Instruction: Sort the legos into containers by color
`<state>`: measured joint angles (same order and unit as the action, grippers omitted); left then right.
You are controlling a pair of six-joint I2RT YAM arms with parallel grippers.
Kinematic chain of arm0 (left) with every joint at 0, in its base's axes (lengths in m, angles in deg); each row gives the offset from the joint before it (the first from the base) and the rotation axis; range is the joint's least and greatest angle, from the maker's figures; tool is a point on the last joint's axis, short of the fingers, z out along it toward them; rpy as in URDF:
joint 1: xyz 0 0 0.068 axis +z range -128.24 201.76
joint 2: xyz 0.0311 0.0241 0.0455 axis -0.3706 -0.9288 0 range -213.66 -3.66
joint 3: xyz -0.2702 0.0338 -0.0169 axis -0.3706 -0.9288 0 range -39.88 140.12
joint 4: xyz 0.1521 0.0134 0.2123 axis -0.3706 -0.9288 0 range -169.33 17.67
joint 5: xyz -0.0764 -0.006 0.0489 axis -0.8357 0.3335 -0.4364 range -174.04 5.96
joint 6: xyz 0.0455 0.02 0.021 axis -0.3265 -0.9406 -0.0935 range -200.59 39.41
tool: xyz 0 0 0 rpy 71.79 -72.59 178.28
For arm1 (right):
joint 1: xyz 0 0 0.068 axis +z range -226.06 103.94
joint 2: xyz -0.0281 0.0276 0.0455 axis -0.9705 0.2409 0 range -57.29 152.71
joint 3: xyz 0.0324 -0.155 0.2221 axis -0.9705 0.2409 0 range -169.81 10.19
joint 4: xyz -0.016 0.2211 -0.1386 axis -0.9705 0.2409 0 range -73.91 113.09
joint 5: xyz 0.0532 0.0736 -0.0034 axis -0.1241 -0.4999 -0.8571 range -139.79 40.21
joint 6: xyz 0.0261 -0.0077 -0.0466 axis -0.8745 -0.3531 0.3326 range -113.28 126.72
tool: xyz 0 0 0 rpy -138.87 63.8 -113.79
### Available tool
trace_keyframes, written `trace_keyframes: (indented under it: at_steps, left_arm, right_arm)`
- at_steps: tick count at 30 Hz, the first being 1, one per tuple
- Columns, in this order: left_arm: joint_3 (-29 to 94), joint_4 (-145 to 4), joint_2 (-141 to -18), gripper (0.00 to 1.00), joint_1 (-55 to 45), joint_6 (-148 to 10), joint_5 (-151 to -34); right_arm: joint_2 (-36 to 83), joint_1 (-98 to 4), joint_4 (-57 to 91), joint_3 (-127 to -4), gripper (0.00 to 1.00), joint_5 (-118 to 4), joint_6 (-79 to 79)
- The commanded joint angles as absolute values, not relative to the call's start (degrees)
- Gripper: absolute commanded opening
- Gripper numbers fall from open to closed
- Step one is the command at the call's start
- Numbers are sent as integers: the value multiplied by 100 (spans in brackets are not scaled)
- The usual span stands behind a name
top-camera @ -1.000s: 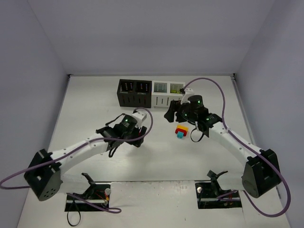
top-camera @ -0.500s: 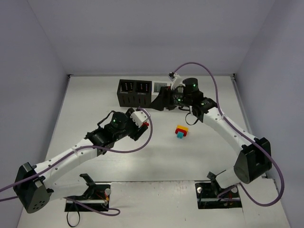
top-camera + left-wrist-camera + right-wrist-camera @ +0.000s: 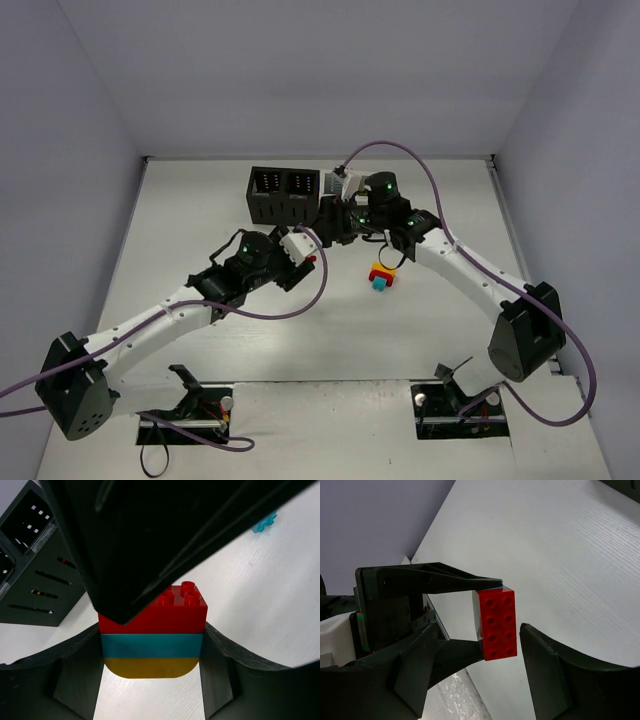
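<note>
My left gripper (image 3: pixel 305 254) is shut on a lego clump (image 3: pixel 152 632) of red over teal over yellow, held above the table; its fingers (image 3: pixel 75 670) press both sides. My right gripper (image 3: pixel 330 226) is open and straddles the same clump. In the right wrist view the red top brick (image 3: pixel 495 624) sits between its fingers (image 3: pixel 550 675) with a gap on the right. A second red, yellow and teal clump (image 3: pixel 380 277) lies on the table. The black containers (image 3: pixel 283 194) stand at the back. The white containers (image 3: pixel 327 184) are mostly hidden behind my right arm.
A teal brick (image 3: pixel 265 522) shows at the upper right of the left wrist view, and the black bins' slotted wall (image 3: pixel 35 575) at its left. The two arms meet close together just in front of the bins.
My right gripper has swung left from above the table clump to my left gripper. My left arm has reached forward and right with its clump. The table clump has not moved.
</note>
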<state>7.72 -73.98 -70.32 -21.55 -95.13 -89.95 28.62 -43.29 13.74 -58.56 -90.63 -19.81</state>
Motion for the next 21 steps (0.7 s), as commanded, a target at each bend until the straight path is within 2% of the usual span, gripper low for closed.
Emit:
trace_keyframes:
  at_steps: [1, 13, 21]
  left_arm:
    - [1189, -6847, -6967, 3, -2105, -9579, -9124]
    - [1154, -6838, -6861, 3, -2105, -9500, -9212]
    - [1145, -6785, -6835, 3, -2105, -9474, -9265]
  right_arm:
    - [2841, -4266, 1144, -6030, 63, -9118, -1886]
    - [3016, -4134, 1161, -5942, 60, -8908, -1807]
    - [3069, -4117, 1161, -5916, 52, -8846, -1798]
